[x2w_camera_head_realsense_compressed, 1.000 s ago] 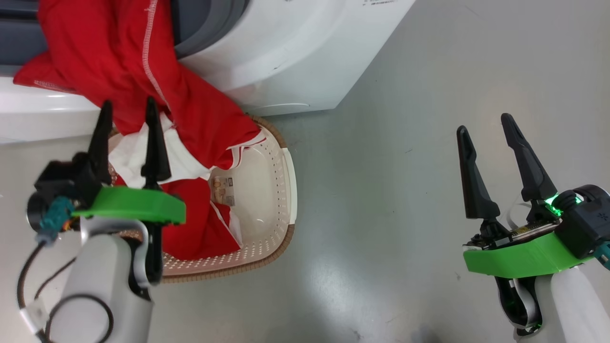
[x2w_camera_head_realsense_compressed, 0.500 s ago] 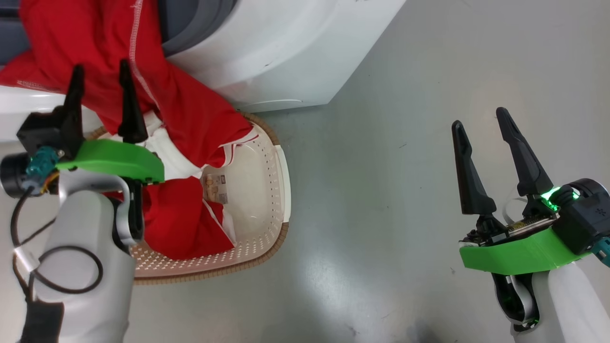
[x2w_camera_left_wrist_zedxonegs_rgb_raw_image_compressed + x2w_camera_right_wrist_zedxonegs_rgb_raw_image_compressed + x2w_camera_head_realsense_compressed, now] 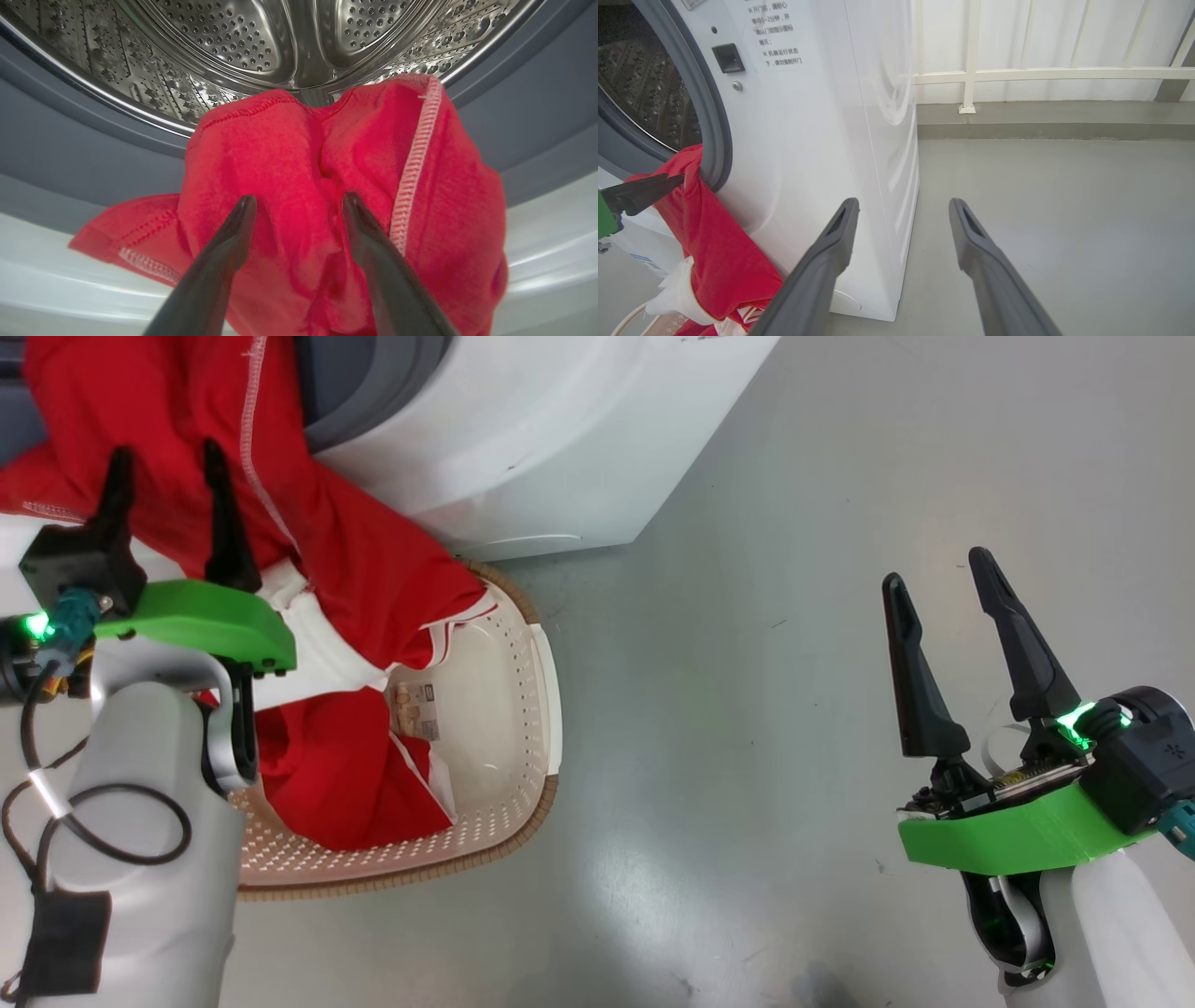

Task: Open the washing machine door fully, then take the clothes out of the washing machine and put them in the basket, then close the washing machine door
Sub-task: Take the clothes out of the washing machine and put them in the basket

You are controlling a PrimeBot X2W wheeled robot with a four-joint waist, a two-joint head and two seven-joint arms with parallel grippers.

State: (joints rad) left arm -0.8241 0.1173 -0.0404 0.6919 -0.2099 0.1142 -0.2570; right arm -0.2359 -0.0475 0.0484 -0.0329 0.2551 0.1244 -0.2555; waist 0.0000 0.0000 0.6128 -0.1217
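I am seeing the left gripper [image 3: 166, 448] hovering at about ten o'clock in the head view, released, its two fingers standing apart and gripping nothing. In its wrist view the fingertips are pointing at the clothes [image 3: 289, 140]. I cannot tell whether they are touching the fabric.

The red cloth is hanging out of the washing machine [image 3: 560, 429] at eleven o'clock. It is spilling from the steel drum [image 3: 233, 32] over the grey rubber ring [image 3: 70, 154] and the white front lip. From there it is trailing down into the basket [image 3: 532, 803], which is sitting on the floor [image 3: 794, 709] at about eight o'clock, just in front of the machine. More red fabric with white trim is lying in the basket's nine o'clock half. The three o'clock half is showing bare cream plastic and a paper sticker [image 3: 415, 705].

The right gripper [image 3: 935, 566] is hanging at four o'clock, also released and empty, over bare grey floor and well apart from the basket. Its wrist view is showing the machine's white side at ten o'clock and a white railing [image 3: 1041, 73] at one o'clock.
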